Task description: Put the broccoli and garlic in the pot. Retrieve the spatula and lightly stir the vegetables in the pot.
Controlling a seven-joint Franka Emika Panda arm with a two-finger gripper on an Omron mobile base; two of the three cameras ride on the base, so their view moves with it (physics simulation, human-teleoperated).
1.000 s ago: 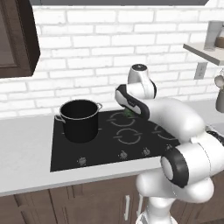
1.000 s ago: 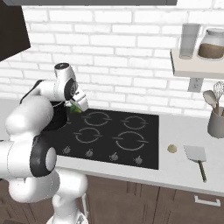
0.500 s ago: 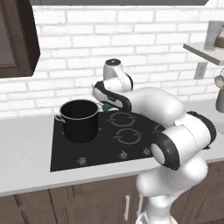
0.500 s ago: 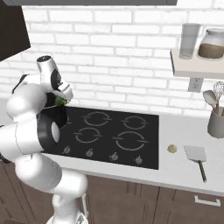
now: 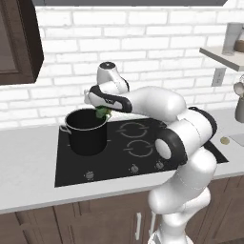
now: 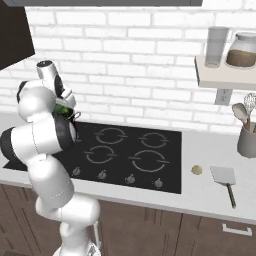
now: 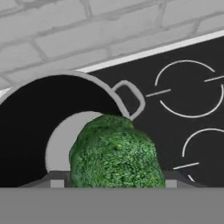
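This is a home kitchen. A black five-ring cooktop (image 6: pixel 120 152) is set into a pale grey counter (image 5: pixel 28 162) against a white brick wall (image 6: pixel 130 60). Dark wood cabinets (image 5: pixel 71 224) run below. A wall shelf (image 6: pixel 225 75) on the right holds jars; a utensil crock (image 6: pixel 247 140) stands beneath it.

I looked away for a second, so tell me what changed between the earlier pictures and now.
The gripper, shut on the small bright-green lumpy broccoli floret, swung leftward across the black cooktop and now holds it over the right rim of the black deep stockpot. Nothing was let go. The pot, the pale round garlic and the grey spatula on the counter stayed put.
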